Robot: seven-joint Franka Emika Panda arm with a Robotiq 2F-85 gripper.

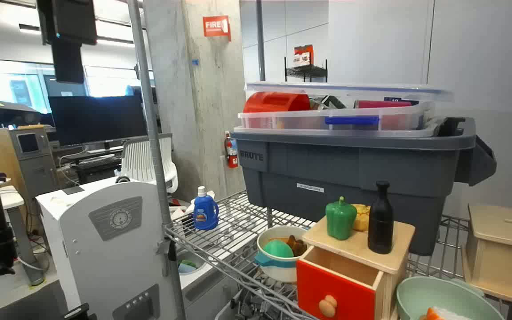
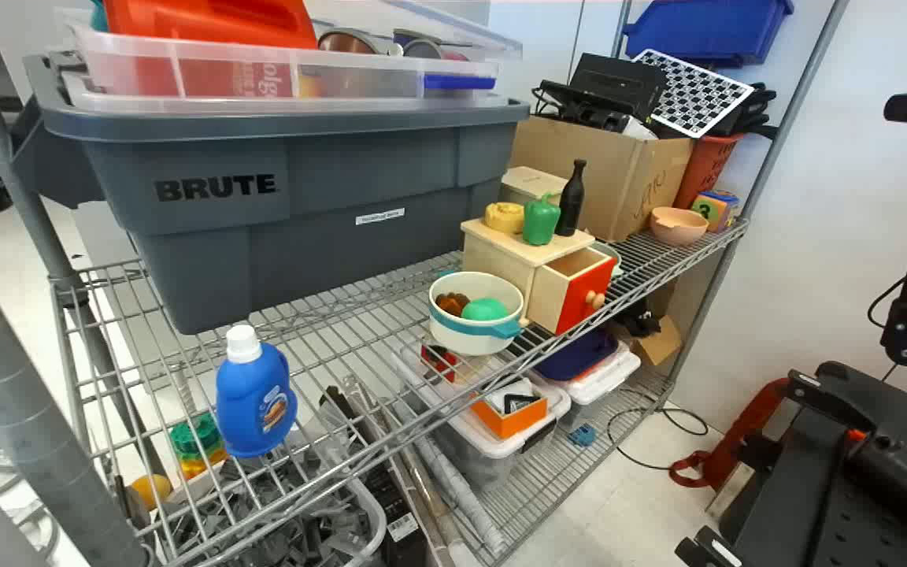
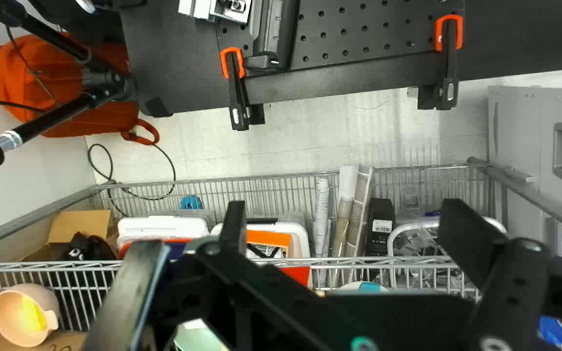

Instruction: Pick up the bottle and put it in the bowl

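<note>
The slim black bottle (image 1: 381, 220) stands upright on top of a small wooden drawer box, and the same bottle (image 2: 571, 201) shows in an exterior view beside a green pepper. Below and beside that box, the wide mint-green bowl (image 1: 429, 293) is cut off by the frame's lower edge, with something orange and white inside. In the wrist view only a pale green patch of the bowl (image 3: 197, 339) peeks out under the gripper's linkage; the bottle is hidden there. My gripper (image 3: 345, 225) has its fingers wide apart, nothing between them, away from the bottle and above the shelf.
The box's red drawer (image 1: 338, 289) is pulled out. A green pepper (image 1: 341, 220) and a yellow piece (image 1: 362, 218) sit near the bottle. Also on the wire shelf are a white pot (image 2: 473, 335), a blue detergent bottle (image 2: 255, 402) and a big grey tote (image 2: 320, 189).
</note>
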